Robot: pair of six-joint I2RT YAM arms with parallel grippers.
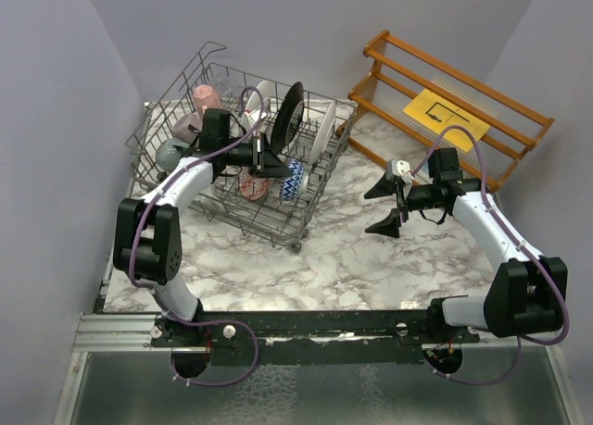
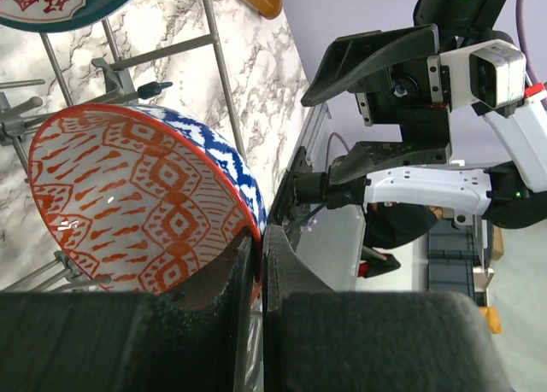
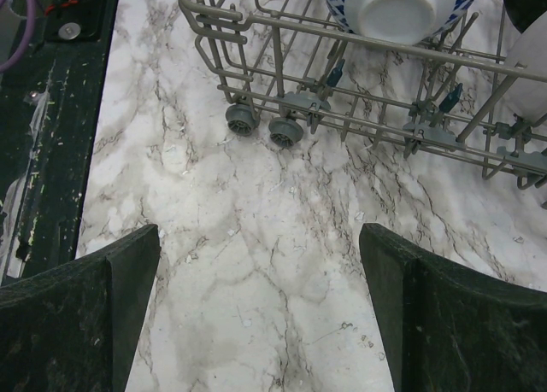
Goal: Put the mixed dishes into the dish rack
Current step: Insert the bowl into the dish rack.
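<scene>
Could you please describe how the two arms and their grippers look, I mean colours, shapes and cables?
The left arm and right arm have white shells on the links and black joint housings. A thin purple cable runs loosely along each. The left gripper and right gripper have black, wedge-shaped fingers with a grainy surface.

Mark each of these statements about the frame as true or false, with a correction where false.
1. The left tool is shut on the rim of the red-and-blue patterned bowl. True.
2. The right tool holds a mug. False: it is open and empty above the marble table.
3. The yellow paper sheet lies in the dish rack. False: it lies on the wooden shelf.
4. The black-rimmed plate stands on edge in the dish rack. True.
</scene>
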